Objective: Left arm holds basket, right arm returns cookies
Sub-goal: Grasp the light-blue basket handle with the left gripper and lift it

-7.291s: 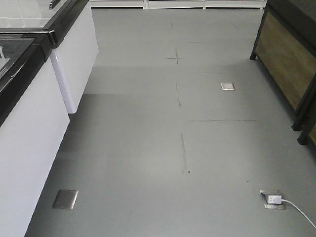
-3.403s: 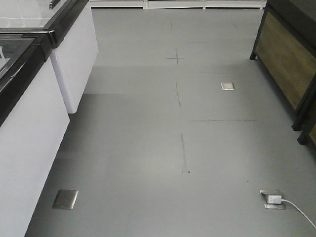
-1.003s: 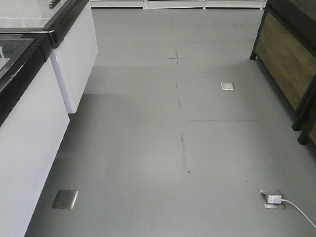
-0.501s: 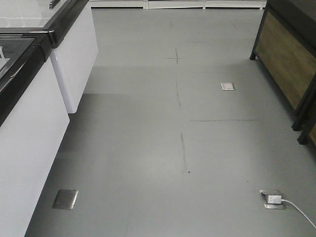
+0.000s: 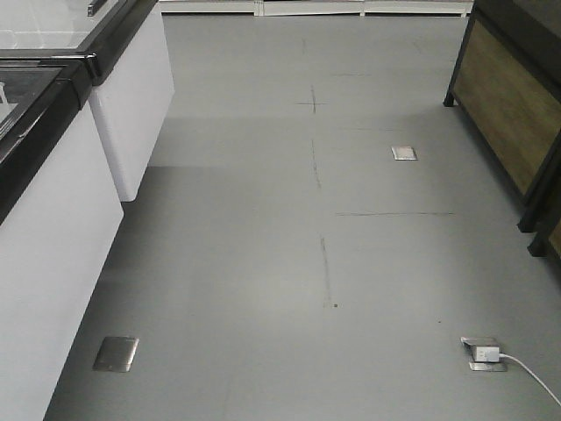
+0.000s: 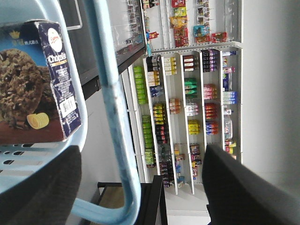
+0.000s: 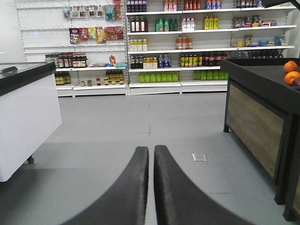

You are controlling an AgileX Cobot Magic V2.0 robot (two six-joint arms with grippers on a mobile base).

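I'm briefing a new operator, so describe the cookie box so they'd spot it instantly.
In the left wrist view, the light blue basket fills the left side, its loop handle curving down the middle. The cookies sit inside by the rim: a dark navy box picturing a chocolate-chip cookie. Its white oval logo and white barcode panel mark it out, the only package visible in the basket.

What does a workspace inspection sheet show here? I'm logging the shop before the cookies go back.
Surface: grey floor, floor sockets set in it.
Job's things: cookies standing in the basket.
Clutter: nothing seen.
Grippers: left gripper open, basket handle between its jaws; right gripper shut, empty.
Cables: white cable plugged into one socket.
Surroundings: white freezers, stocked shelves, oranges on a dark counter.
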